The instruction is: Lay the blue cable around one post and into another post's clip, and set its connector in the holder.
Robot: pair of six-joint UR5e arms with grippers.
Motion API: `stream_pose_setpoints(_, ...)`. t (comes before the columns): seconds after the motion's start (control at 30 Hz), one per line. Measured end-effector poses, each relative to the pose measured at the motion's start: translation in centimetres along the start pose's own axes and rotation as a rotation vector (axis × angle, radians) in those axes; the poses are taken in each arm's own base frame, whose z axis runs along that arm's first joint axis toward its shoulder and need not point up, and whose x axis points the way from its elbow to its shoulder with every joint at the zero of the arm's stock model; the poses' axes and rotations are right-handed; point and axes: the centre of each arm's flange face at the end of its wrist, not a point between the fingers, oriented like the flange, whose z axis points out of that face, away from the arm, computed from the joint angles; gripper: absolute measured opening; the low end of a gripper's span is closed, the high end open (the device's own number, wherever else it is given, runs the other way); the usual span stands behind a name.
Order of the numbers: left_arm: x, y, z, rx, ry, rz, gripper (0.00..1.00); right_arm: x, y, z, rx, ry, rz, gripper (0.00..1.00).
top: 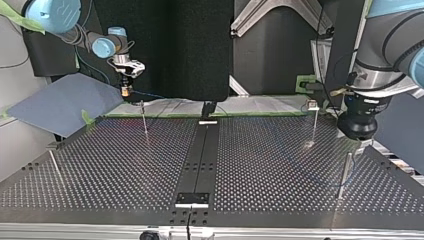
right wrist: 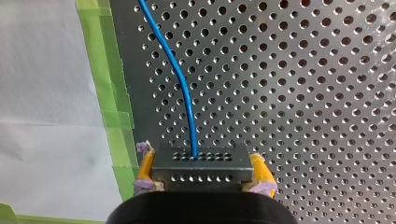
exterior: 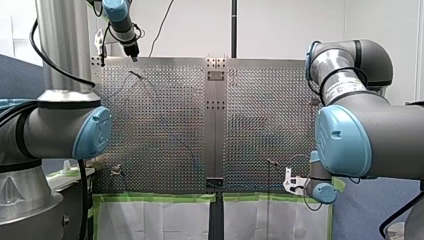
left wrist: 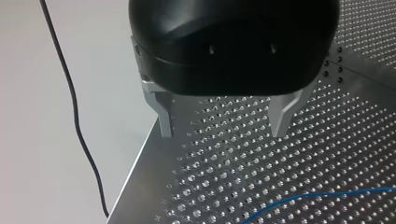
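Pinching connector, my right fingers (wrist view only).

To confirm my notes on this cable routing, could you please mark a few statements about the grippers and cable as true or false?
1. My right gripper clamps the black connector. True.
2. Its pads are bare metal. False: they are yellow.
3. The blue cable runs out of the connector. True.
4. My left gripper holds the blue cable. False: it is open and empty; the cable lies on the perforated table ahead of it.
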Motion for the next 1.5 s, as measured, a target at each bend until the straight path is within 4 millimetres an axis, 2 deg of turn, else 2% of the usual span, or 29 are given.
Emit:
stream_pose_setpoints(0.33, 0.0, 0.2, -0.1, -0.019, 0.004, 0.000, 0.99, 0.0, 0.0, 0.0, 0.001, -0.002, 0.001, 0.00)
stream_pose_setpoints(0.97, 0.2, 1.4, -0.8, -0.167, 0.011, 0.010, 0.99, -0.1, -0.3, 0.0, 0.006, -0.005, 0.002, 0.00)
stream_pose_setpoints(1.5, 0.3, 1.7, -1.0, -0.204, 0.014, 0.014, 0.99, -0.1, -0.5, 0.0, 0.010, -0.005, 0.001, 0.00)
